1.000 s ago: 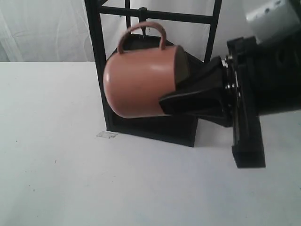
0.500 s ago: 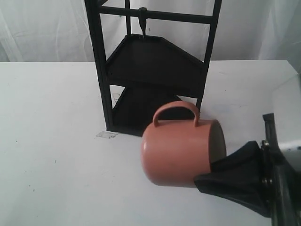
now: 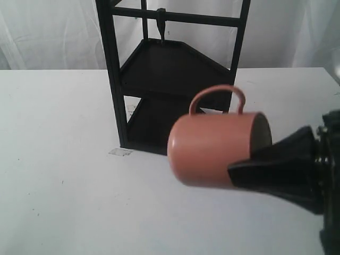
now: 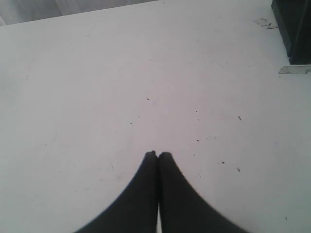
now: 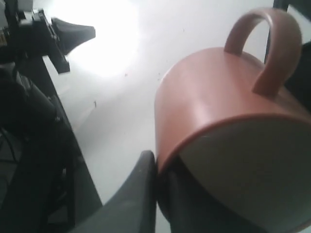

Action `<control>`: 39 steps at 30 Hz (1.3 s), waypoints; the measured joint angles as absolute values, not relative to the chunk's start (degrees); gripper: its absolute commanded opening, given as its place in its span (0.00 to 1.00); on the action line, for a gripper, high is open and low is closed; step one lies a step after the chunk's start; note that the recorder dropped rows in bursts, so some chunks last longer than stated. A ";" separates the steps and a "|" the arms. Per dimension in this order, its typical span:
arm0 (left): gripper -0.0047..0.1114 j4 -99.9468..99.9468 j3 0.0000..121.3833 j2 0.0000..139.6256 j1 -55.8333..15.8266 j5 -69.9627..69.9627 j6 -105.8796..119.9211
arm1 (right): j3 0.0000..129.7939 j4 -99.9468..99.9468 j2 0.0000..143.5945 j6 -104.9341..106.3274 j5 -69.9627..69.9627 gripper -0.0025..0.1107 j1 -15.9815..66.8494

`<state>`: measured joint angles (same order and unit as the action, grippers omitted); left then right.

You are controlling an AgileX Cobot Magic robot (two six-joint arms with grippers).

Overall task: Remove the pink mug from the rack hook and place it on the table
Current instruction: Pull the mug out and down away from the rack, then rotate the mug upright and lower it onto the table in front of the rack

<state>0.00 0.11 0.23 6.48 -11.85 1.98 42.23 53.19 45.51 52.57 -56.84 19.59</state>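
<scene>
Pink mug [image 3: 212, 149], matte salmon, handle up, sideways, rim clamped by right fingers [image 3: 276, 170]; left fingers [image 4: 146, 194] closed, empty.

A white counter [image 3: 64, 202] fills the scene from its near edge to its far edge, where it meets a pale curtain backdrop. A tall black frame rack [image 3: 170, 69] with triangular shelves stands directly on it, set back toward the far edge, its base flat on the surface. A small pale scrap of tape [image 3: 120, 152] lies on the counter just beside the rack's near-left foot. The left wrist view shows the same surface sprinkled with tiny dark specks [image 4: 239, 118] and faint scuffs, with a smudged mark [image 4: 265, 22] close to the rack's base.
</scene>
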 measured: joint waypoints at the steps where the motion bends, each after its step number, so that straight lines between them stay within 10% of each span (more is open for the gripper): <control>1: 0.04 0.00 0.11 0.23 6.48 -11.85 1.98 | 44.10 53.19 45.51 51.38 -56.84 0.02 19.59; 15: 0.04 0.00 0.11 0.23 6.48 -11.85 1.98 | 58.57 49.74 50.68 40.35 -66.08 0.02 20.34; 39: 0.04 0.00 0.11 0.23 6.48 -11.85 1.98 | 71.02 13.77 88.29 19.43 -61.76 0.02 45.32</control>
